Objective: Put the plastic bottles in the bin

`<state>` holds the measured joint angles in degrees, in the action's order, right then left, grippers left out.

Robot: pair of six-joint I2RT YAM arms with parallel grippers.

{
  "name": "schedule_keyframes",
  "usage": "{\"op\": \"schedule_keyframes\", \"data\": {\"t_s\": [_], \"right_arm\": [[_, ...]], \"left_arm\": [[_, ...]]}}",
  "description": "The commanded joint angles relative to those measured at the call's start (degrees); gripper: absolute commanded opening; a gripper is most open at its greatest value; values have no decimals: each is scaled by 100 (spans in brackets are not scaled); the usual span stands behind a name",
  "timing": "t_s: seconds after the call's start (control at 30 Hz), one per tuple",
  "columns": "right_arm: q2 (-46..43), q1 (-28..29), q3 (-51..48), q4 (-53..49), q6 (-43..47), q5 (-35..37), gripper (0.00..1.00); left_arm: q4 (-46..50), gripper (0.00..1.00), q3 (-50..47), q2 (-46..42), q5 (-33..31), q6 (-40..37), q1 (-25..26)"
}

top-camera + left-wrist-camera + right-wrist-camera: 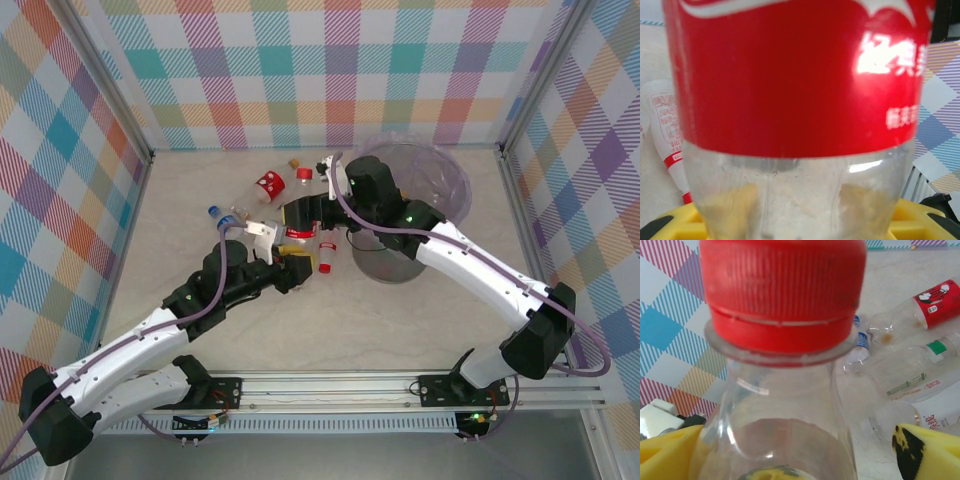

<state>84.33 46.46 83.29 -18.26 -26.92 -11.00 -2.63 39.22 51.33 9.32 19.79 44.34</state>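
Over mid-table: a red-labelled bottle (300,236) is held between the two arms, apparently for a hand-over.
Left jaws: clenched on the bottle's body.
Right jaws: released around the red-capped neck, one pad against it, the other well off.
Risk: if the left lets go before the right closes, the bottle drops among the loose bottles (270,185).
Room: the wrists crowd each other. The bin (452,160) rim stands just beside the right arm, and bare table (180,200) lies to the left.

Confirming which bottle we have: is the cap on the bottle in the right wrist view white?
No, the cap on the bottle close to the right wrist camera is red.
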Motion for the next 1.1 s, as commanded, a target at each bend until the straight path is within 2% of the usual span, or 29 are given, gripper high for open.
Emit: {"op": "schedule_keyframes", "data": {"t_s": [0.0,0.13,0.2,0.27,0.37,0.5,0.67,0.77,0.93,1.03,1.07], "right_arm": [[-124,-5,48,-37,-15,28,81],[-266,-23,49,7,-50,90,69],[-260,-40,200,-102,-4,89,65],[-235,-57,470,-386,111,135,63],[-166,-139,1017,-830,449,324,62],[-74,-493,1885,-1150,1031,637,61],[10,-1180,2967,-1473,1534,725,61],[-15,-1304,3192,-1321,1777,1024,60],[-106,-1582,3261,-1479,2193,1953,60],[-57,-1805,3225,-1798,2607,2590,59],[-57,-1950,3204,-1922,2609,2607,59]], "left_arm": [[-481,46,200,51,-106,-163,91],[-679,60,199,156,-176,-176,88],[-862,78,169,205,-236,-185,84],[-1199,100,46,228,-287,-191,85],[-1595,100,-132,240,-446,-110,84],[-598,100,27,257,-1133,-24,89],[247,100,-190,499,-2131,551,92],[301,100,-476,518,-2575,514,64],[930,100,-224,733,-2751,285,-123],[987,100,-170,1061,-2727,178,-277],[978,100,-153,1203,-2658,192,-329]]}}
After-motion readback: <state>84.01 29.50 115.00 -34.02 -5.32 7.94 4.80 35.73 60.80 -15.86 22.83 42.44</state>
